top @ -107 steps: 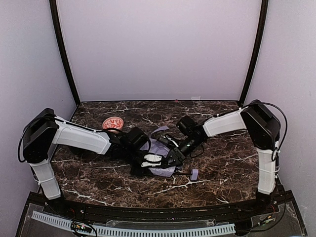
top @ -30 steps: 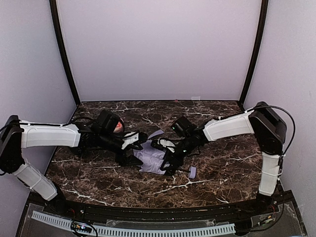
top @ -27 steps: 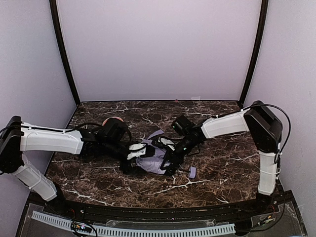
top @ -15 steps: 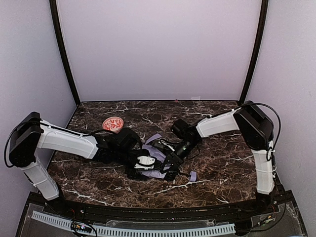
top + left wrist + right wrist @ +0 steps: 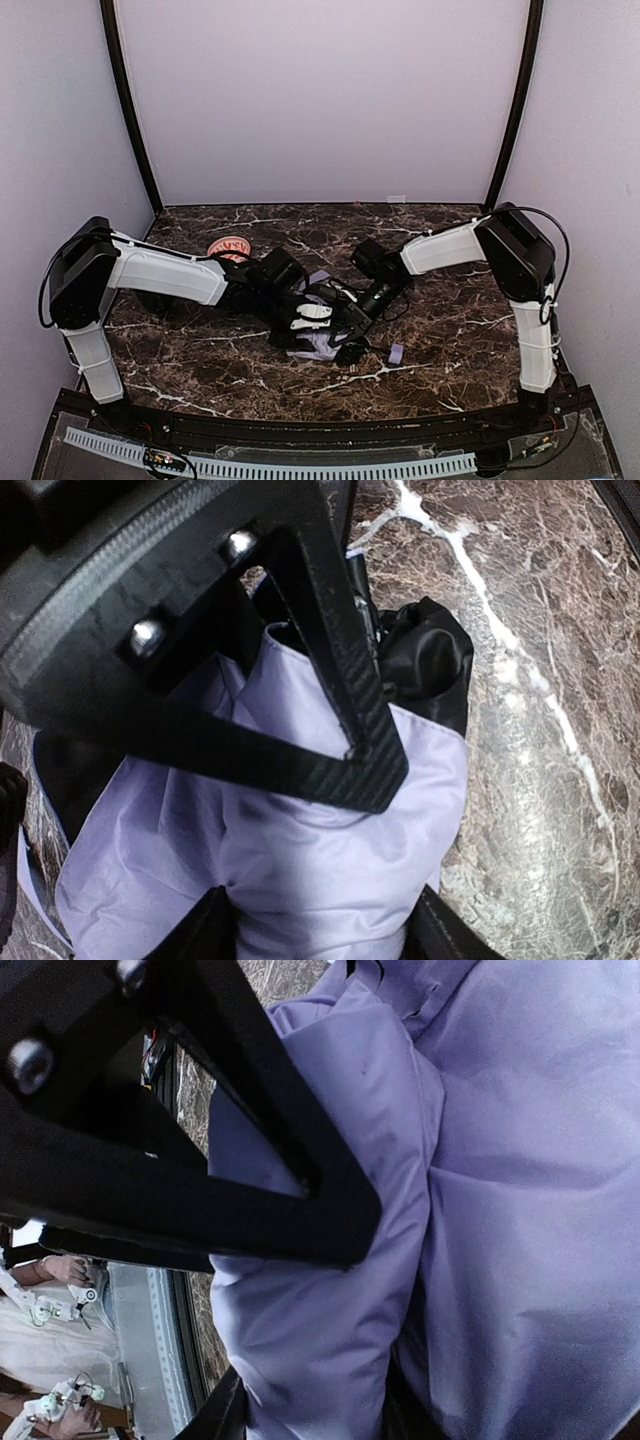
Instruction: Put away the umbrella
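Note:
The umbrella (image 5: 322,343) lies crumpled mid-table, with pale lavender fabric, a black underside (image 5: 432,660) and its small lavender handle (image 5: 395,352) pointing right. My left gripper (image 5: 306,320) comes from the left and is closed around a thick bundle of the fabric (image 5: 420,780). In the left wrist view that gripper (image 5: 320,935) has the fabric filling its gap. My right gripper (image 5: 350,322) comes from the right and pinches a fold of fabric (image 5: 520,1210). In the right wrist view that gripper (image 5: 310,1410) is full of fabric. The two grippers are close together over the umbrella.
A small red-patterned bowl (image 5: 228,247) sits at the back left, just behind my left forearm. The dark marble table (image 5: 450,310) is walled in by pale panels. A ribbed strip (image 5: 270,465) runs along the near edge.
My left arm swung out left, then came back right and closed on the fabric next to the right gripper. The umbrella fabric is bunched tighter than before.

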{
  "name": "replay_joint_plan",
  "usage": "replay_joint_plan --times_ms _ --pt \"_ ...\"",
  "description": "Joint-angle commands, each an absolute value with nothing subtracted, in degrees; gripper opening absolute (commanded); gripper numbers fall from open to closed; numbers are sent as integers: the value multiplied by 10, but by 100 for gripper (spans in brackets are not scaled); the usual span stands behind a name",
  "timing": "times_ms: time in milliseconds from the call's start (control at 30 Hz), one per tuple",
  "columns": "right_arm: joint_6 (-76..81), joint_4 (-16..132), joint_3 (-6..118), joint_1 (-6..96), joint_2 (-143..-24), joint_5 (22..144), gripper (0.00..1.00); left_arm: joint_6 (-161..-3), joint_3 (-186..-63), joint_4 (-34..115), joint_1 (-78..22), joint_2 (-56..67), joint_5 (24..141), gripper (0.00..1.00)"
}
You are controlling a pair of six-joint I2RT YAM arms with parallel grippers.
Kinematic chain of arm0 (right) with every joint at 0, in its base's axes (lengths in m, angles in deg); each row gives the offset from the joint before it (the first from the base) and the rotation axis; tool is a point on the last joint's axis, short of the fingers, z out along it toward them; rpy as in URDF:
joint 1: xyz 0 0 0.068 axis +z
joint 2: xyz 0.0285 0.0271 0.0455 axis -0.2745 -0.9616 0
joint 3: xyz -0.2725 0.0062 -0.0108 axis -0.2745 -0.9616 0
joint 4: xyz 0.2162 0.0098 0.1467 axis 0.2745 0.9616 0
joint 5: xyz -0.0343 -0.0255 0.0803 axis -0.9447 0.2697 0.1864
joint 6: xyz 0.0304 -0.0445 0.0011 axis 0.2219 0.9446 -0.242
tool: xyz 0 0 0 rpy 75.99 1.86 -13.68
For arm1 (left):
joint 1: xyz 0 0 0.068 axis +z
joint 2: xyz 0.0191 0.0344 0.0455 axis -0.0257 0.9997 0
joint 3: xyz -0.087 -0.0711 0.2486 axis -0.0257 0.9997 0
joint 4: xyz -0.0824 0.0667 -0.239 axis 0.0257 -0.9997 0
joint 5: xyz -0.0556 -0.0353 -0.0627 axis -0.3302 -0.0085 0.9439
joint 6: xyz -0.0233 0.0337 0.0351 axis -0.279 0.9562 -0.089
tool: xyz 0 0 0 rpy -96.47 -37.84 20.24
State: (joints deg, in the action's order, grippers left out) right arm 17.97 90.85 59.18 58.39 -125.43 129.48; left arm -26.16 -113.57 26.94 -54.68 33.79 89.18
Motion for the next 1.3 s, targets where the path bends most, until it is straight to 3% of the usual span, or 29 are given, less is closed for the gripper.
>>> replay_joint_plan --times_ms 0,100,200,367,500,733,833,1033,1267 --pt "142 895 566 557 -1220 1205 39 -274 -1128 107 -552 404 904 51" --pt "139 882 560 549 -1174 1210 51 -282 -1149 78 -552 426 915 36" --pt "130 873 547 530 -1128 1200 58 -303 -1179 46 -549 452 927 28" --pt "133 842 504 513 -1046 1136 61 -326 -1215 4 -524 478 975 23" --pt "137 734 408 525 -947 1083 60 -342 -1256 -47 -490 500 1047 20" --pt "321 581 253 666 -791 949 65 -351 -1321 -114 -467 550 1146 14" --pt "373 567 239 725 -812 898 69 -360 -1323 -114 -465 560 1132 14" --pt "439 639 326 786 -939 816 78 -364 -1324 -112 -463 564 1138 13" --pt "459 629 356 816 -1031 730 80 -373 -1329 -113 -458 574 1142 12"
